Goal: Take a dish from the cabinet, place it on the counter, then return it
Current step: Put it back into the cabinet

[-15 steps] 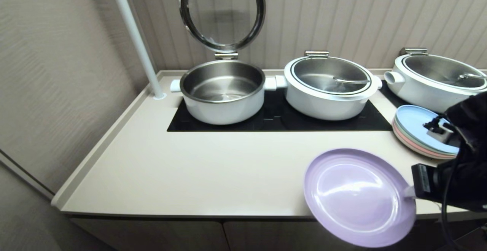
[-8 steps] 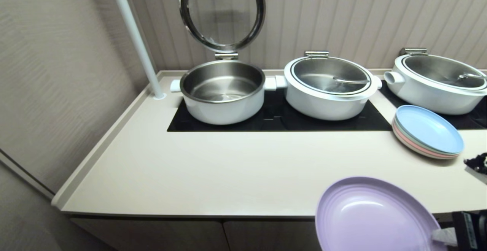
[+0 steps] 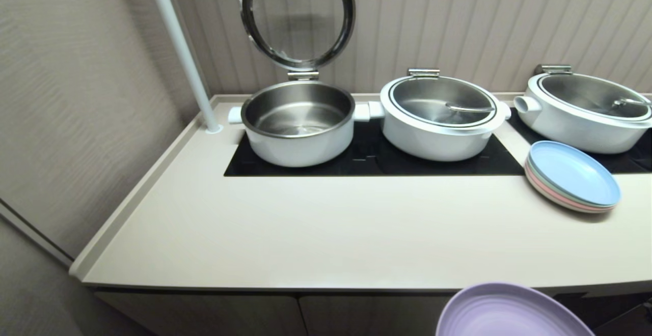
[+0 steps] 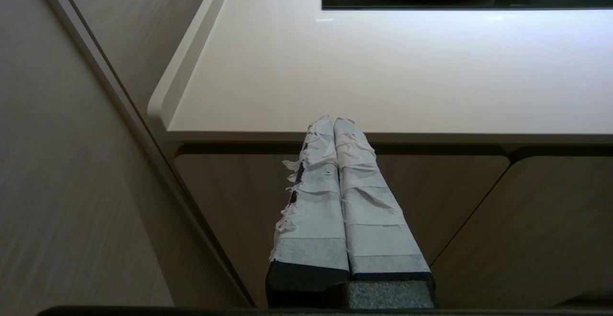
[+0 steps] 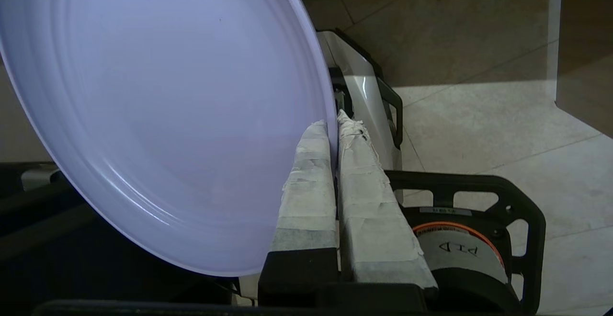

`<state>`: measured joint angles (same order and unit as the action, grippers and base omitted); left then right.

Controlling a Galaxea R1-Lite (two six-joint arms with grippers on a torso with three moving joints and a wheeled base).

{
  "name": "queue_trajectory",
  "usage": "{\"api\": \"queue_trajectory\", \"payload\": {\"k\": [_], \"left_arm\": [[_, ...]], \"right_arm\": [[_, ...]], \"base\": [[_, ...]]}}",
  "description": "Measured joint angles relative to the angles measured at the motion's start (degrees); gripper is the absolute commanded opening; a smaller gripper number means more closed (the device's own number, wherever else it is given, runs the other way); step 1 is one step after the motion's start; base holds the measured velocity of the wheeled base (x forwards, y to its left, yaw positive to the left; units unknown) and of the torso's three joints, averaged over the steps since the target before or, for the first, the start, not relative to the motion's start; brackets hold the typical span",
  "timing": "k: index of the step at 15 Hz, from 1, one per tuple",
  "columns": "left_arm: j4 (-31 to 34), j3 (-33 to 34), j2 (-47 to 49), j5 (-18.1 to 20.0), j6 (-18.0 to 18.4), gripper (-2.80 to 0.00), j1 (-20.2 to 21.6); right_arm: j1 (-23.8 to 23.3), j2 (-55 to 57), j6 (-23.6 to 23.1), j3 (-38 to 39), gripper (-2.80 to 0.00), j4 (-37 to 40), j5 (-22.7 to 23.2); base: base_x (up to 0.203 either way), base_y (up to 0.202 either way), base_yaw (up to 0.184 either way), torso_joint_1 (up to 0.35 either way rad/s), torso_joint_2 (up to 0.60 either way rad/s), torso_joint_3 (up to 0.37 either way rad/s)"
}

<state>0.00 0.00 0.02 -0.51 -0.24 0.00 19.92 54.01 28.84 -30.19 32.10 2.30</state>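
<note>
The lavender dish (image 3: 509, 313) shows only its far rim at the bottom right of the head view, below and in front of the counter (image 3: 326, 229) edge. In the right wrist view the dish (image 5: 158, 115) fills about the left half of the frame, tilted, with my right gripper (image 5: 335, 120) shut on its rim. That gripper is outside the head view. The left cabinet (image 3: 244, 315) doors under the counter appear closed, the cabinet at the right open. My left gripper (image 4: 334, 120) is parked, shut and empty, facing the cabinet (image 4: 239, 201) front just below the counter (image 4: 383, 76) edge.
A stack of blue, green and pink plates (image 3: 573, 180) sits at the counter's right. Three white pots (image 3: 298, 124) (image 3: 440, 117) (image 3: 586, 109) stand on the black cooktop (image 3: 372, 160), the left one with its lid (image 3: 297, 15) raised. A white pole (image 3: 178, 46) rises at the back left. The robot's base (image 5: 469, 244) lies under the dish.
My right arm has carried the dish off the counter area, toward me and downward, until only its rim shows in the head view; the arm itself has left that view.
</note>
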Motion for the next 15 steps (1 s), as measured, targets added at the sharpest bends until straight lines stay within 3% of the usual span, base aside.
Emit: {"api": "queue_trajectory", "payload": {"k": [7, 15], "left_arm": [[0.0, 0.0, 0.0, 0.0, 0.0, -2.8, 0.0], [0.0, 0.0, 0.0, 0.0, 0.0, -2.8, 0.0]], "right_arm": [[1.9, -1.6, 0.2, 3.5, -2.8, -0.4, 0.1], [3.7, -2.1, 3.7, 4.8, -2.8, -0.4, 0.1]], "base": [[0.0, 0.0, 0.0, 0.0, 0.0, 0.0], [0.0, 0.0, 0.0, 0.0, 0.0, 0.0]]}}
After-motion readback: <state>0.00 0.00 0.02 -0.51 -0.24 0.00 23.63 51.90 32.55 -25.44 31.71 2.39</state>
